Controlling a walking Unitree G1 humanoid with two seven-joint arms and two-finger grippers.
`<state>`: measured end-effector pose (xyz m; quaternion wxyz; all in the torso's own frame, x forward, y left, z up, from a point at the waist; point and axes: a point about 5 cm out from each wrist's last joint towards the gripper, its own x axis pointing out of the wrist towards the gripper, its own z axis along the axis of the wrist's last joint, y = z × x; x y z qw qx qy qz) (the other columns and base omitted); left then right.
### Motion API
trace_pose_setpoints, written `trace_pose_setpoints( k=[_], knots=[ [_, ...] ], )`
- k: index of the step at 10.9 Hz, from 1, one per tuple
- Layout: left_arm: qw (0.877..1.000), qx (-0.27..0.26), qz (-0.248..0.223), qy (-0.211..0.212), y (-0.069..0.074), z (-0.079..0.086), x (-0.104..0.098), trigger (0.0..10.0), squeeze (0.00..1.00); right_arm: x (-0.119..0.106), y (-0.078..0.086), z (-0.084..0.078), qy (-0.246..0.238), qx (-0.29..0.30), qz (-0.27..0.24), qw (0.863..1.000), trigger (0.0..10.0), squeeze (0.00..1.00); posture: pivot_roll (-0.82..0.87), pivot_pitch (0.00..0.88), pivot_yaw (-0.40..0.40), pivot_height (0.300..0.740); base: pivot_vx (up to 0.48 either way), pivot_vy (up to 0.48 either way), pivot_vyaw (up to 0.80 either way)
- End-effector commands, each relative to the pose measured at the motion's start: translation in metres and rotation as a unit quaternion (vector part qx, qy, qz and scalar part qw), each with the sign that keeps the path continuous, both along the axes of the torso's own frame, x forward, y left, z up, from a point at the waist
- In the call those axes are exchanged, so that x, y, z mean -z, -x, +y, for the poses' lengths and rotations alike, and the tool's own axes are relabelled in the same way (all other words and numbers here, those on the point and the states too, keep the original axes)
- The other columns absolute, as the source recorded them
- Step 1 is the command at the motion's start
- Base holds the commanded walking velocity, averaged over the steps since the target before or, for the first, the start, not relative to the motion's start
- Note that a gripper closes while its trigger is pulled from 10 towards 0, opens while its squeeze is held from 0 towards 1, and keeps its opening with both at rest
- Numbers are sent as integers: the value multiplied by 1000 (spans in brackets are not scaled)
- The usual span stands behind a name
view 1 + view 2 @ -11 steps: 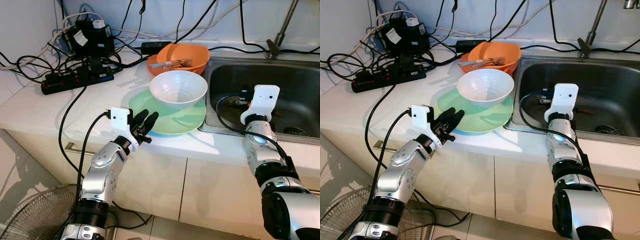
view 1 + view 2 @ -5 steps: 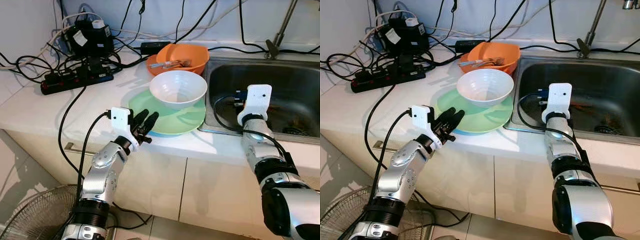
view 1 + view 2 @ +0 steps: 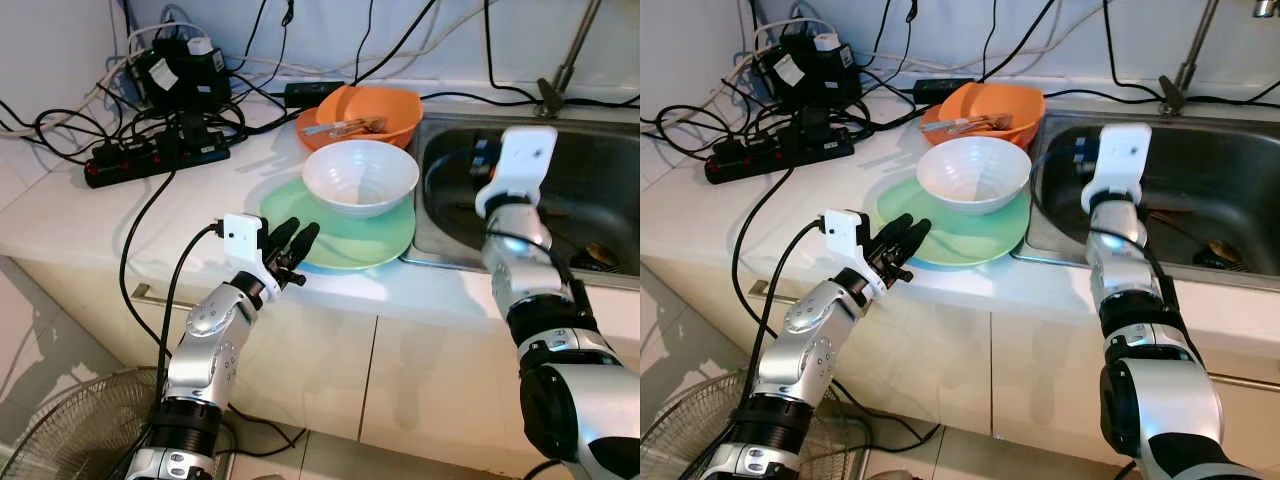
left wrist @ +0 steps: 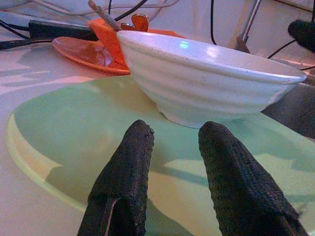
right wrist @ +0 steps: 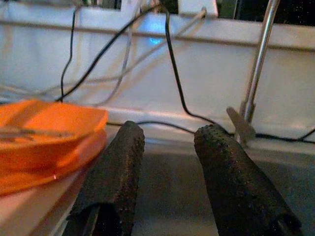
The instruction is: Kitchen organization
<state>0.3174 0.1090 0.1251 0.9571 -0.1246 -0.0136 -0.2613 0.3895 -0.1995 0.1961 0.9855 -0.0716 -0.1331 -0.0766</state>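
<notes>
A white bowl (image 3: 360,177) sits on a pale green plate (image 3: 345,240) on the white counter, just left of the sink (image 3: 600,190). Behind them stands an orange bowl (image 3: 366,110) holding utensils. My left gripper (image 3: 295,248) is open at the plate's front-left rim, its fingertips (image 4: 129,147) just over the rim and pointing at the white bowl (image 4: 206,83). My right gripper (image 5: 165,147) is open and empty, raised above the left part of the sink, facing the back wall with the orange bowl (image 5: 44,132) beside it. Its white wrist mount (image 3: 522,160) hides the fingers from the head views.
A black power strip (image 3: 155,155) and a tangle of adapters and cables (image 3: 180,75) crowd the counter's back left. The faucet (image 3: 565,60) rises behind the sink. A cable loops from my right wrist over the basin and back to the arm. A floor fan (image 3: 60,440) stands at lower left.
My right arm has risen from low over the sink and now points toward the back wall. The left arm, the bowls and the plate have stayed put.
</notes>
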Motion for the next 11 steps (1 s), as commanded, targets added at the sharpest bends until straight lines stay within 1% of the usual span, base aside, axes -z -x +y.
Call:
trace_pose_setpoints(
  k=[1, 2, 3, 4, 5, 6, 8, 9, 10, 11],
  knots=[
    [1000, -6, 4, -1, -2, 2, 1, 10000, 0, -11, -1, 1, -3, -3, -18, 1000, 10000, 0, 78, 0, 67, 740, 0, 0, 0],
    [1000, -11, 3, 0, -2, 4, 1, 10000, 0, -12, 1, 2, -7, -9, -26, 1000, 10000, 0, 77, 0, 65, 740, 0, 0, 0],
    [1000, -27, -5, 1, -3, 7, -3, 10000, 0, -14, 7, 6, -23, -30, -51, 998, 10000, 0, 74, 0, 62, 740, 0, 0, 0],
    [999, -50, -19, 6, -4, 10, -10, 10000, 0, -16, 17, 12, -24, -52, -88, 994, 10000, 0, 70, 0, 62, 740, 0, 0, 0],
    [998, -61, -32, 8, -4, 13, -17, 10000, 0, -14, 23, 15, -24, -58, -99, 993, 10000, 0, 69, 0, 63, 740, 0, 0, 0],
    [997, -65, -47, 1, -4, 16, -25, 10000, 0, -10, 26, 16, -28, -57, -94, 994, 10000, 0, 68, 0, 66, 740, 0, 0, 0],
    [994, -69, -75, -24, -7, 34, -50, 10000, 0, -3, 30, 18, -34, -57, -79, 995, 10000, 0, 80, 0, 79, 740, 0, 0, 0],
    [993, -75, -83, -23, -12, 41, -69, 10000, 0, -2, 30, 20, -40, -58, -77, 995, 10000, 0, 85, 0, 83, 740, 0, 0, 0],
    [993, -76, -86, -33, -19, 44, -81, 10000, 0, -1, 30, 25, -43, -61, -76, 994, 10000, 0, 85, 0, 91, 740, 0, 0, 0],
    [994, -65, -82, -17, -27, 41, -90, 10000, 1000, 0, 30, 30, -47, -63, -73, 994, 10000, 0, 81, 0, 100, 740, 0, 0, 0]
  ],
)
